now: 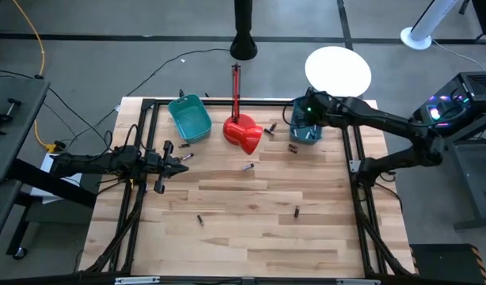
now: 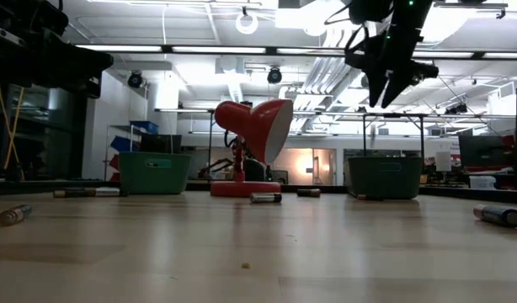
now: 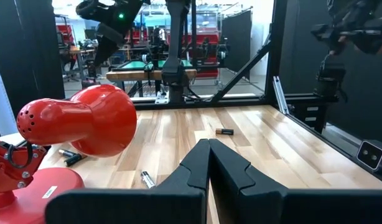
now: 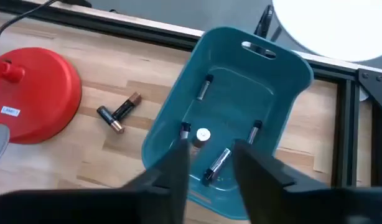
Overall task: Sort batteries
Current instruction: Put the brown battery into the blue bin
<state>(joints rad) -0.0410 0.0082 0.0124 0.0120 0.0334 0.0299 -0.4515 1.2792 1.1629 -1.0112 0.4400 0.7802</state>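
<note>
Small dark batteries lie scattered on the wooden table, among them one in the middle (image 1: 249, 167), one near the front (image 1: 200, 219) and a pair (image 4: 119, 113) beside the lamp's base. Several more lie in the right teal bin (image 1: 308, 133), on its floor (image 4: 219, 160). One light-ended battery (image 4: 203, 134) shows end-on just past the fingers; whether it rests or is in the air I cannot tell. My right gripper (image 4: 213, 168) hangs open above this bin, pointing down, with nothing between its fingers. My left gripper (image 1: 184, 168) waits shut and level at the table's left side.
A second teal bin (image 1: 189, 117) stands at the back left. A red desk lamp (image 1: 243, 133) stands between the two bins, its head toward the table's middle. A black frame rail (image 1: 354, 158) runs along the table's sides. A white round disc (image 1: 338, 71) lies beyond the far edge.
</note>
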